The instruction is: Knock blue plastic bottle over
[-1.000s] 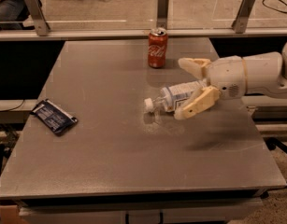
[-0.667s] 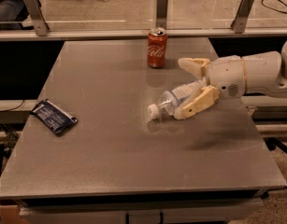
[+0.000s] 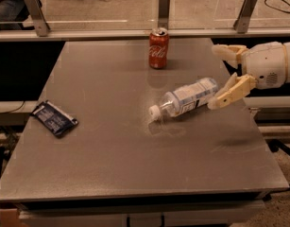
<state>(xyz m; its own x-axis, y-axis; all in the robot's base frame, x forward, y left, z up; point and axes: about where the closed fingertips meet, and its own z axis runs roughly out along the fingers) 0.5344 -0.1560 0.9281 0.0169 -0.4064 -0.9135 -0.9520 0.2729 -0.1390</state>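
Observation:
The blue plastic bottle (image 3: 186, 98) lies on its side on the grey table (image 3: 111, 150), right of the middle, with its white cap pointing left toward me and its base toward the right. My gripper (image 3: 222, 77) is at the table's right side, just right of the bottle's base. Its two cream fingers are spread wide apart, one finger (image 3: 228, 52) up at the back and one finger (image 3: 229, 92) close to the bottle's base. It holds nothing.
A red Coca-Cola can (image 3: 158, 48) stands upright at the back of the table, behind the bottle. A dark blue snack packet (image 3: 54, 118) lies near the left edge. A metal rail with posts (image 3: 164, 8) runs behind the table.
The bottle has settled flat on its side, and my gripper has pulled back to the right, away from it.

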